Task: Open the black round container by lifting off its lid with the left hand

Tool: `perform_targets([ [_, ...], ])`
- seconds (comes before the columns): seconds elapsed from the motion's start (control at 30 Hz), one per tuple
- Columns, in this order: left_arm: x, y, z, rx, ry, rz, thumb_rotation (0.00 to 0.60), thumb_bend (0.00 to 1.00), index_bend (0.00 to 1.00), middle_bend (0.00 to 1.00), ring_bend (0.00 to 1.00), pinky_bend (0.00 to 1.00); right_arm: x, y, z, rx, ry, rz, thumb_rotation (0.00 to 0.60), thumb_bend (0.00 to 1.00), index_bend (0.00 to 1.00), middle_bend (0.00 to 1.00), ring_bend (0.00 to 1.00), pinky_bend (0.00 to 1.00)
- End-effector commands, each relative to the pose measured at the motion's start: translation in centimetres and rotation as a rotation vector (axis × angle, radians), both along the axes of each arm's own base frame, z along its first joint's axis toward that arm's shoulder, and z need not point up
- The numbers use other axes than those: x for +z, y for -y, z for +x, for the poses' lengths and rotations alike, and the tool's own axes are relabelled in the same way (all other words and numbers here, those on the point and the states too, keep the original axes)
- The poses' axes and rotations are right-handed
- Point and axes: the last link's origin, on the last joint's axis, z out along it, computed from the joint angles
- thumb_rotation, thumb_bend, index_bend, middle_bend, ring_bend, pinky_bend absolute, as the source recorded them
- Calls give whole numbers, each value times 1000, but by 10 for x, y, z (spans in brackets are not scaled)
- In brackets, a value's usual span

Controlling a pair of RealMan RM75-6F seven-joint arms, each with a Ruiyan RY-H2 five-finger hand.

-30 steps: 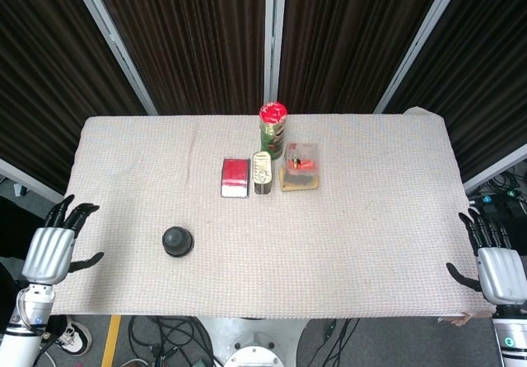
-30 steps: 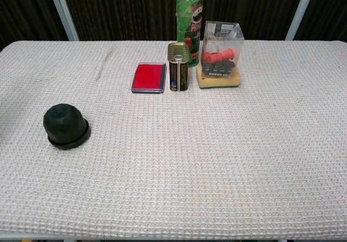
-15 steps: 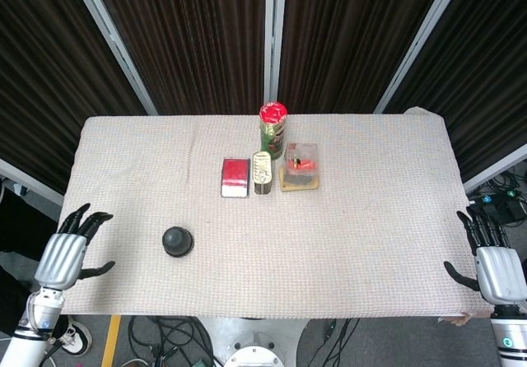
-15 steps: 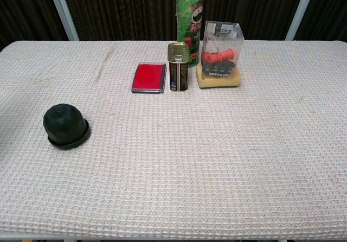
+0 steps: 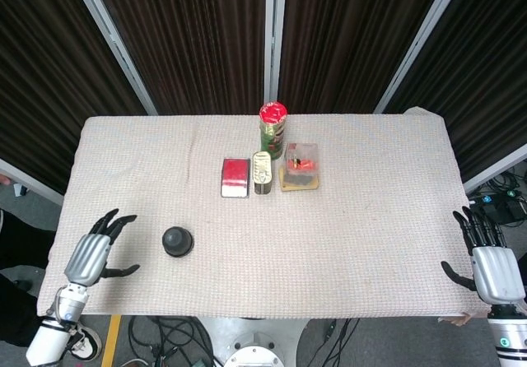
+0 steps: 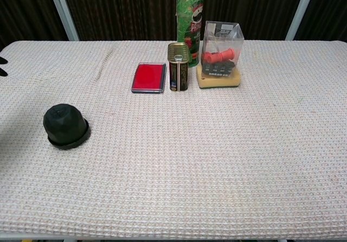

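Black round container (image 5: 177, 241), lid on, at the table's (image 5: 370, 219) front left; left hand (image 5: 92, 256) beside it, fingers spread, holding nothing; right hand (image 5: 492, 267) at the far right edge, likewise spread and empty.

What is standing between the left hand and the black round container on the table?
Nothing visible. In the head view only bare tablecloth lies between the left hand and the black round container. The hand is open and apart from it.
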Motion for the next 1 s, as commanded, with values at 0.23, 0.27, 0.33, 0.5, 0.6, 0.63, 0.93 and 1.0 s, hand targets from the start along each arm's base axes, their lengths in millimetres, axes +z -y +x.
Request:
perform_targets([
  [0.23, -38, -17, -4, 17, -17, -64, 600, 9, 128, 185, 31, 122, 0, 1, 0, 1, 2, -6, 600, 134, 0, 0, 0, 0],
  [0.27, -40, -19, -3, 14, -20, -68, 600, 9, 128, 185, 32, 122, 0, 1, 0, 0, 3, -6, 600, 134, 0, 0, 0, 0],
  [0.33, -44, -20, -2, 11, -25, -73, 600, 9, 128, 185, 31, 122, 0, 1, 0, 0, 4, -6, 600, 134, 0, 0, 0, 0],
  [0.5, -54, -26, -1, 4, -41, -95, 600, 10, 128, 185, 32, 122, -1, 1, 0, 2, 4, -1, 600, 133, 0, 0, 0, 0],
  [0.6, -59, -27, 1, -9, -61, -106, 600, 10, 128, 185, 32, 122, 0, 1, 0, 1, 4, -5, 600, 134, 0, 0, 0, 0],
  [0.63, -61, -27, 1, -14, -68, -109, 600, 10, 128, 185, 31, 122, 0, 1, 0, 1, 4, -5, 600, 134, 0, 0, 0, 0],
  [0.93, -76, -34, 10, -33, -62, -139, 600, 9, 128, 185, 31, 122, -1, 1, -1, -4, 3, -2, 600, 134, 0, 0, 0, 0],
  [1.0, -78, -36, 11, -34, -60, -140, 600, 9, 128, 185, 31, 122, -1, 1, -1, -5, 3, -2, 600, 134, 0, 0, 0, 0],
])
